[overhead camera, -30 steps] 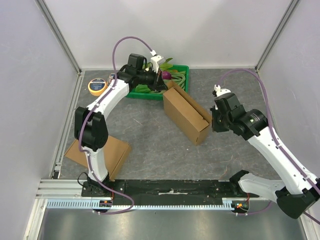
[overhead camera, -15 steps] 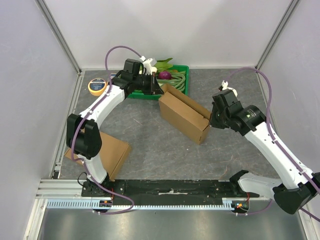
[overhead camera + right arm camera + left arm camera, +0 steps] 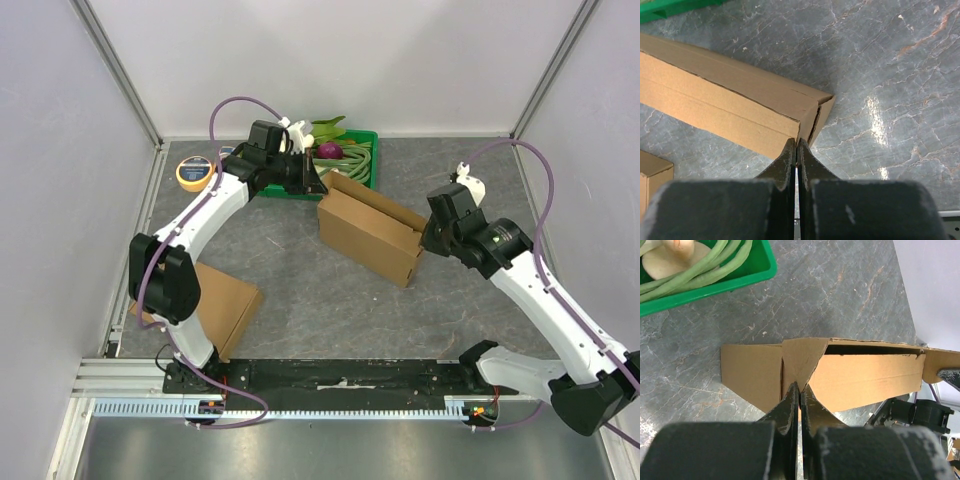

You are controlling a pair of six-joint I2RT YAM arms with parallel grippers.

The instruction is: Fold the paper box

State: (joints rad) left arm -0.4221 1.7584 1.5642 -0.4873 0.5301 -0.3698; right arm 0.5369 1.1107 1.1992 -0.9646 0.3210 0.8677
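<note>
The brown paper box (image 3: 368, 235) is held up above the middle of the table, its long top slot open. My left gripper (image 3: 318, 184) is at the box's far left end and is shut on an end flap there. In the left wrist view the fingertips (image 3: 800, 388) pinch thin cardboard where the flap meets the box (image 3: 867, 377). My right gripper (image 3: 424, 240) is at the right end of the box. Its fingertips (image 3: 797, 142) are shut on the corner edge of the box (image 3: 725, 95), beside an end flap that stands slightly ajar.
A green tray (image 3: 352, 175) of vegetables stands just behind the box, close to the left gripper. A yellow tape roll (image 3: 194, 172) lies at the far left. A closed cardboard box (image 3: 215, 300) lies near the left arm's base. Grey walls close in the table.
The box has swung from a steep diagonal to a shallower one, and its left end has moved left and nearer. Both grippers stayed shut on its ends and moved with it.
</note>
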